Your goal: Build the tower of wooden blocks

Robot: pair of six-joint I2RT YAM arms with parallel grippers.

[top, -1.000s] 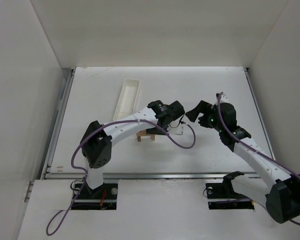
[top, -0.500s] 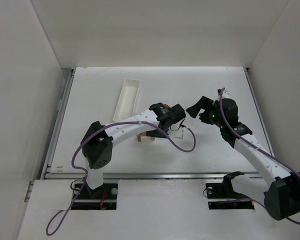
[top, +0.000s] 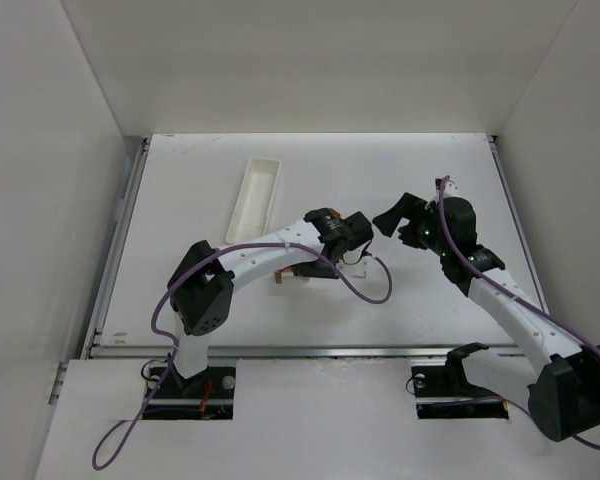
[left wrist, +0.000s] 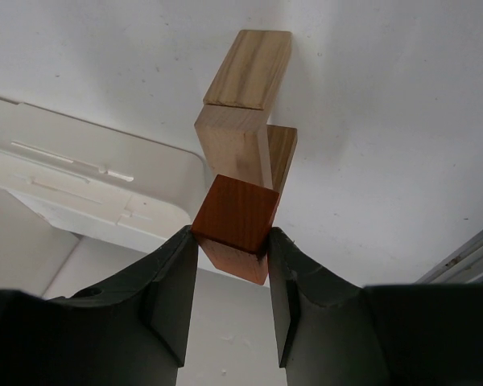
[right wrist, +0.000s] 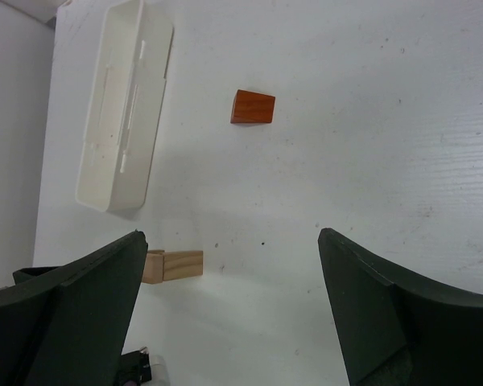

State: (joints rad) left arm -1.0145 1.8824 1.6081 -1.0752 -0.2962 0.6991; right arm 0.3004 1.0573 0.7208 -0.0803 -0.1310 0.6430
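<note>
1. between the fingers of the left pincer [left wrist: 232, 235] an orange-red block [left wrist: 237, 215] is clamped.
2. just beyond those tips the wood block tower [left wrist: 240, 121] is seen as stacked tan blocks; contact with the held block cannot be told.
3. to the left of that pincer a white tray [left wrist: 80, 177] is set on the table [left wrist: 386, 121].
4. the right pincer [right wrist: 229, 241] is held wide apart with nothing gripped; ahead of it a second orange-red block [right wrist: 253, 107] is seen lying well apart from the tower.

Only the left arm shifts
Left arm [top: 250, 255] swings further over the blocks [top: 278, 278]; right gripper [top: 387, 220] stays still.
</note>
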